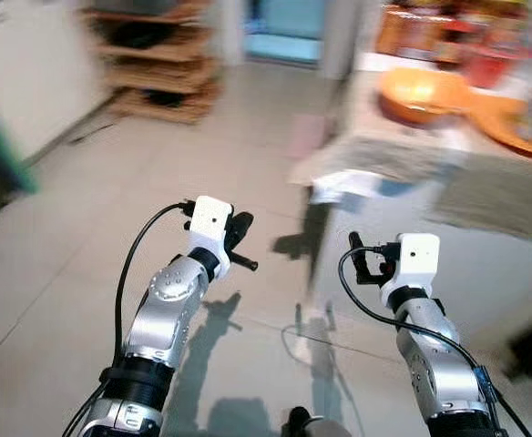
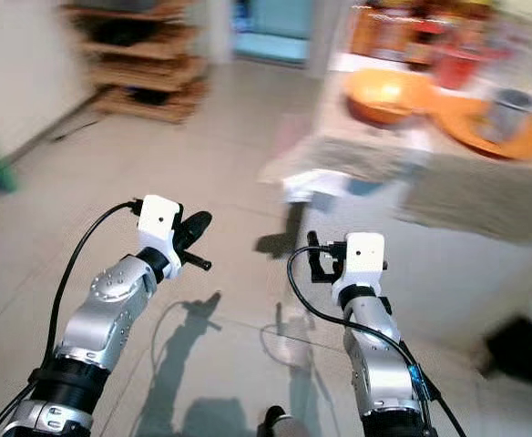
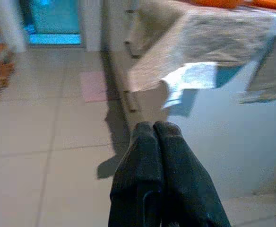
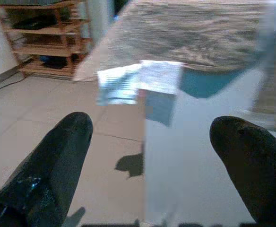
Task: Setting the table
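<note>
Ahead and to the right of both pincers stands the counter (image 1: 403, 150) with its orange bowl (image 2: 380, 94). Nearer it, the right pincer (image 4: 147, 156) gapes wide, empty; the left pincer (image 3: 159, 156) is pressed closed.

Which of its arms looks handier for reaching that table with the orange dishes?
Probably the right. The right tool is open and empty, and the table with the orange bowl lies ahead on that side. The left tool is shut, over bare floor.
</note>
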You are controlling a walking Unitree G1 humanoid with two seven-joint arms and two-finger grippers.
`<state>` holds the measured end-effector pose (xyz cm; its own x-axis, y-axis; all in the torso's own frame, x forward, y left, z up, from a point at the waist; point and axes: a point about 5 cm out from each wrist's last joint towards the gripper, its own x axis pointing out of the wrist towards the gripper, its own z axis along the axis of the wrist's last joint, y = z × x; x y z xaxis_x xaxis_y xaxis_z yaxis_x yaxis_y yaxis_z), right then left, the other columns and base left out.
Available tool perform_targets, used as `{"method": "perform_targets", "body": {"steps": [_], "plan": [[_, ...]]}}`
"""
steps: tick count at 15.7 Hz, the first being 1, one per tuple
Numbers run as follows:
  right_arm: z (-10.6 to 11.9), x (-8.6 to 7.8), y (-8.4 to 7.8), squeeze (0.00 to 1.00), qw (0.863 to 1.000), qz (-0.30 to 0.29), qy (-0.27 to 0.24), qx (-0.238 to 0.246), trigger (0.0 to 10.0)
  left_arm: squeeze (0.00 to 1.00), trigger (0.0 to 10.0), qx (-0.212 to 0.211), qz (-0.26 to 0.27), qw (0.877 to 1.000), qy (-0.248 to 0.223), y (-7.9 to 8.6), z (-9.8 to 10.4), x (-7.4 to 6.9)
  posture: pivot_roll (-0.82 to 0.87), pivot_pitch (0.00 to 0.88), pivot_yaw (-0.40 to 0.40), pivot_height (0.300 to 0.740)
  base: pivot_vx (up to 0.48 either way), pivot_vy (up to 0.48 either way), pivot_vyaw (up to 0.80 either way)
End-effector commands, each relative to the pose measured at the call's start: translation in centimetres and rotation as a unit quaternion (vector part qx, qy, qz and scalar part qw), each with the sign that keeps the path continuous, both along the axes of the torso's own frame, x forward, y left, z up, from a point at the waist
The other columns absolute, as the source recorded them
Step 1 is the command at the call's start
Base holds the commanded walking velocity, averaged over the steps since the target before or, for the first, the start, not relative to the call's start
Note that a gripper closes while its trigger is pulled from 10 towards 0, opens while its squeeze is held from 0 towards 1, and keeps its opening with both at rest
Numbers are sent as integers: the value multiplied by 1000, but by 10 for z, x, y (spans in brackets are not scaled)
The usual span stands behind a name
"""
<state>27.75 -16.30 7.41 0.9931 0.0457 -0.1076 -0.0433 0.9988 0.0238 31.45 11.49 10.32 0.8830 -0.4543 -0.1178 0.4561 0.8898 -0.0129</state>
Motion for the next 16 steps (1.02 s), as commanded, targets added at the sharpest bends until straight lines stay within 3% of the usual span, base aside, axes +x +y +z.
{"method": "perform_targets", "body": {"steps": [1, 4, 6, 16], "plan": [[1, 0, -4, 0, 1000, -6, -3, 5, 10000, 0, 10000, 1, -6, 1000, -1, -2, 1, 1, 35, 0, -1, 740, 0, 0, -756], [4, -1, -5, 0, 1000, -6, -11, -7, 10000, 0, 10000, -10, 22, 1000, -10, 3, 2, 1, 32, 0, 1, 740, 0, 0, -752], [3, -2, -2, 0, 1000, -1, -11, -28, 10000, 0, 10000, -1, 40, 999, -12, 4, 0, 0, 32, 0, 0, 740, 0, 0, 0], [4, 0, -6, 0, 999, -15, -13, -38, 10000, 0, 10000, -13, 52, 999, -8, 2, 0, 0, 35, 0, -2, 740, 0, -449, 0]]}}
